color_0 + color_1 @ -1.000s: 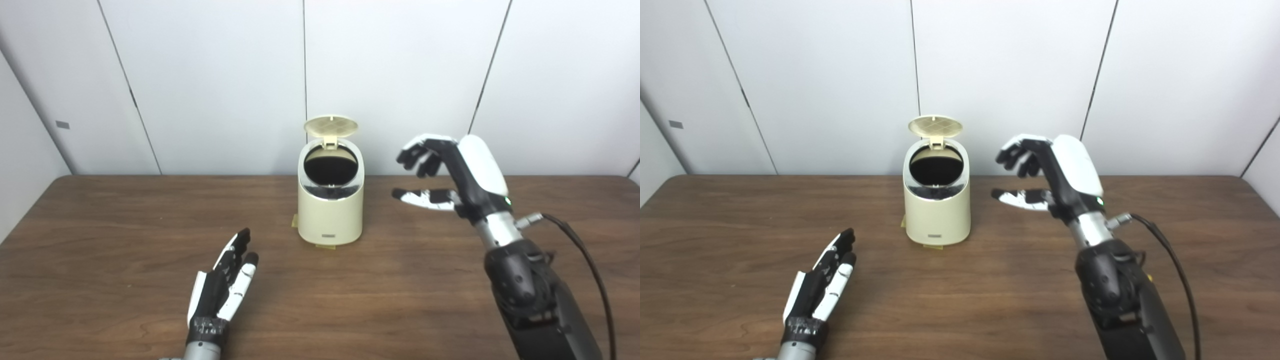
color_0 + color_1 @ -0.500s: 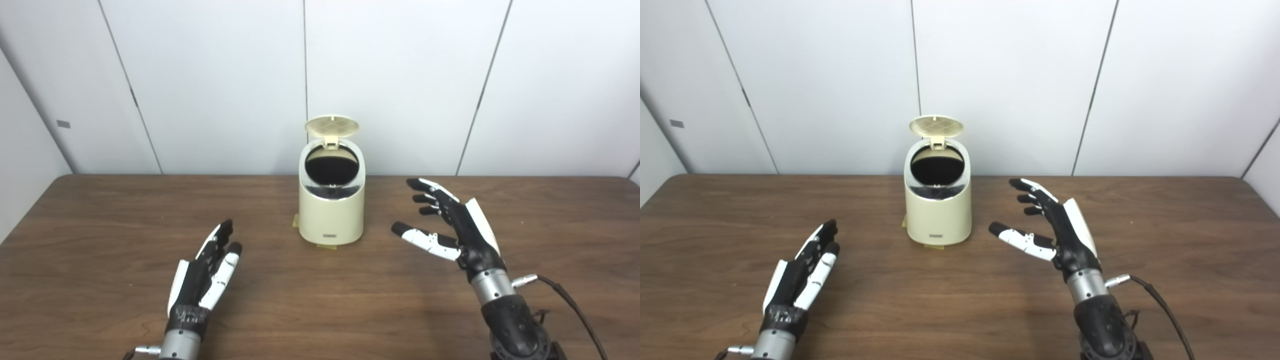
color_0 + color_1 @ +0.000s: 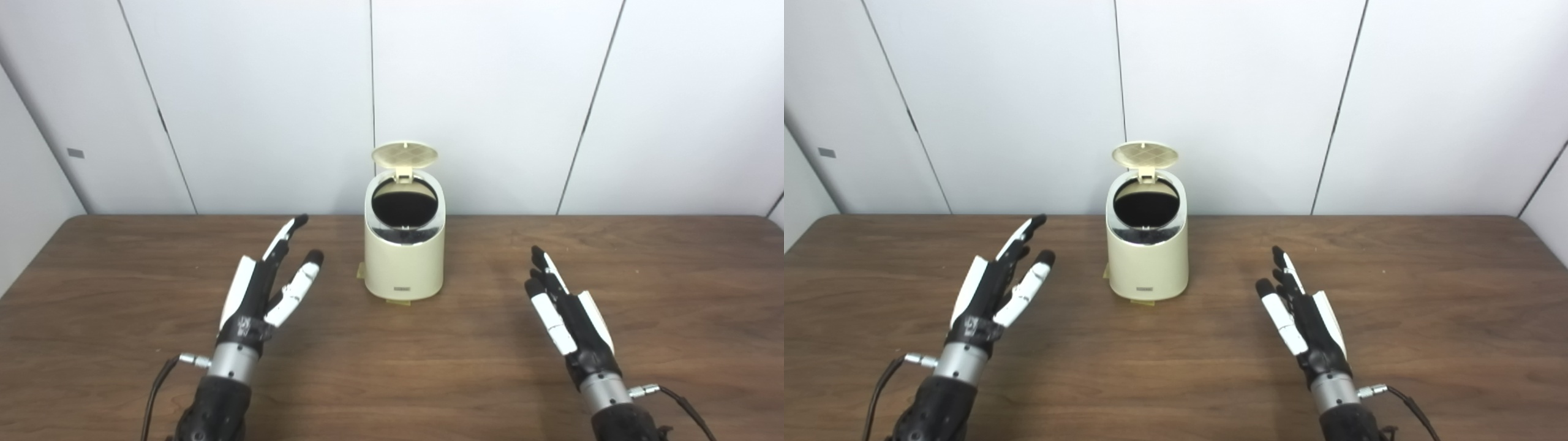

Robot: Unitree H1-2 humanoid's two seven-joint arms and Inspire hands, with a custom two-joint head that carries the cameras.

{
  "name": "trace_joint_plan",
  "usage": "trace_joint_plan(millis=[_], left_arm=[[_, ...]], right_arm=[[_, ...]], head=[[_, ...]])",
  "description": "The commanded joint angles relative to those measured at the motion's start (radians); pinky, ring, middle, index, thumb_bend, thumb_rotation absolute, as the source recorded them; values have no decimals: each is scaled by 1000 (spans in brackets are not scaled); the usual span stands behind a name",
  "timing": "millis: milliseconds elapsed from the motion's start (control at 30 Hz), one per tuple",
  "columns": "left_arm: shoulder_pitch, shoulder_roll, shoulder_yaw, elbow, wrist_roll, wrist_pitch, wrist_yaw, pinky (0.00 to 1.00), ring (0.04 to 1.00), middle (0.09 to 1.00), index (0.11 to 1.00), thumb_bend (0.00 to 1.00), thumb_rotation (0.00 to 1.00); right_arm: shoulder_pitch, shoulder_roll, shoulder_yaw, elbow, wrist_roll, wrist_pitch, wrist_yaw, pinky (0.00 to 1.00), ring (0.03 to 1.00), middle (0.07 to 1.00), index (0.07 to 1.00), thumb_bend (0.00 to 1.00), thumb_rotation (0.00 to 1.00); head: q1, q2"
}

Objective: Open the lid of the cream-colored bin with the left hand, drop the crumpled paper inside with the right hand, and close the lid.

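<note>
With the bin (image 3: 404,245) standing ahead of and between the empty, spread left hand (image 3: 264,293) and right hand (image 3: 566,315), its lid (image 3: 405,154) up and no paper visible, a hasty sideways swipe at the lid could topple it.

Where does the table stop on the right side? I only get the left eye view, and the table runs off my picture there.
Observer: The right eye view shows the table's right edge. It slants toward us from the back corner, well to the right of the right hand.
Operator: Is anything lying over there?
Observer: Nothing shows on that extra strip, only bare wood up to the edge.
Operator: What is past the edge?
Observer: A white wall panel, angled toward us.
</note>
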Motion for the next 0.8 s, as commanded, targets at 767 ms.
trace_joint_plan(millis=[767], left_arm=[[-272,4,6,89,11,7,-3,915,943,945,944,525,769]], right_arm=[[-1,3,-2,181,4,-292,-111,906,926,919,950,560,1000]], head=[[63,-171]])
